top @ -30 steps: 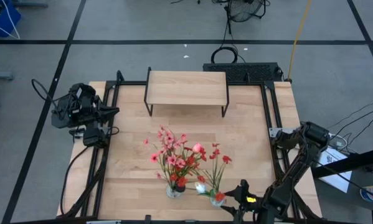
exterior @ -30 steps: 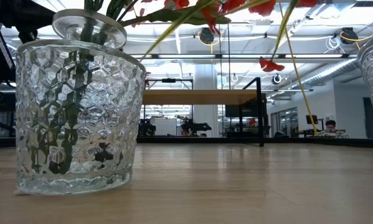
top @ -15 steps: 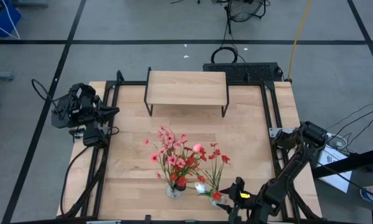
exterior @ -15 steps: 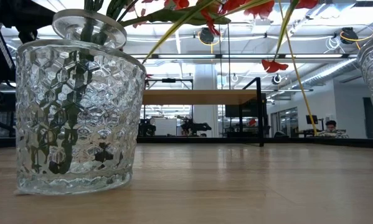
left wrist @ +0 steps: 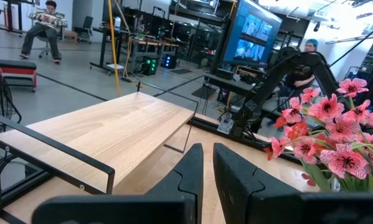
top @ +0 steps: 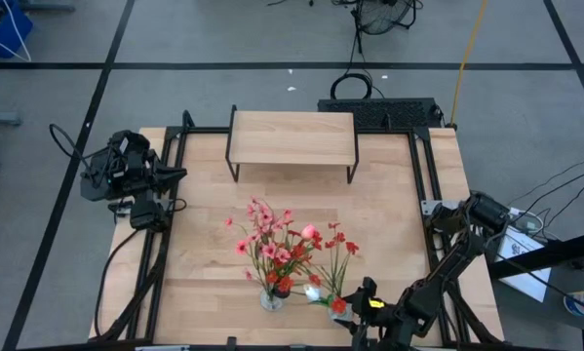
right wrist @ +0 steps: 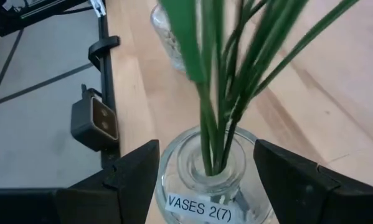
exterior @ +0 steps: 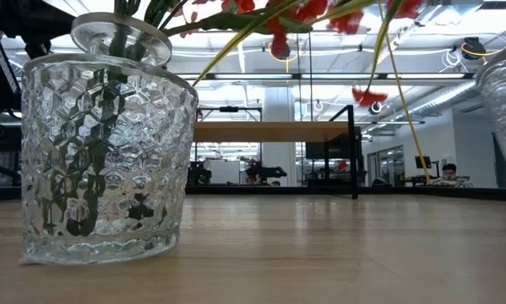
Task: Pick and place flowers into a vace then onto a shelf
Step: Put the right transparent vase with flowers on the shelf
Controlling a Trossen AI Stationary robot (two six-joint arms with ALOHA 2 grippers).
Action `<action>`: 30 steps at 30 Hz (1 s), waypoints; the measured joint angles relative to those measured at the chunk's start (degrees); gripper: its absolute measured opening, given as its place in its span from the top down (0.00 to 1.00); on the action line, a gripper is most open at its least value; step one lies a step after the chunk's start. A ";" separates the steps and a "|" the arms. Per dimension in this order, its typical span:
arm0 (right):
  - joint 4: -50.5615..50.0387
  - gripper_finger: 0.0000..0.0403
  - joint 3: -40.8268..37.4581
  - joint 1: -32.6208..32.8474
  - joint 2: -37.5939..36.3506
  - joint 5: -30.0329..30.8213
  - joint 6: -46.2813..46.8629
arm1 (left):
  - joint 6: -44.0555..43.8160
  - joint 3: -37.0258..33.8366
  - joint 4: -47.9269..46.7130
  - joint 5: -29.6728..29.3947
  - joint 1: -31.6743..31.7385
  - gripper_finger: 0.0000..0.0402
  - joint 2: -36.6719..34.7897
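table [top: 389,224]: light wood | room: grey floor, black tape | right claw [right wrist: 206,180]: apart around vase [right wrist: 205,177] | left claw [left wrist: 208,171]: together

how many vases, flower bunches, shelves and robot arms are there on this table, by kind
glass vases: 2, a wide textured one and a narrow-necked one between the right gripper fingers
flower bunches: 2, a pink and red bunch and a red bunch
shelf: 1
robot arms: 2
total: 7
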 joint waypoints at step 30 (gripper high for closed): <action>-0.79 0.66 -3.31 0.10 -2.89 1.09 2.77 | -0.17 0.00 0.01 -0.04 0.02 0.90 0.00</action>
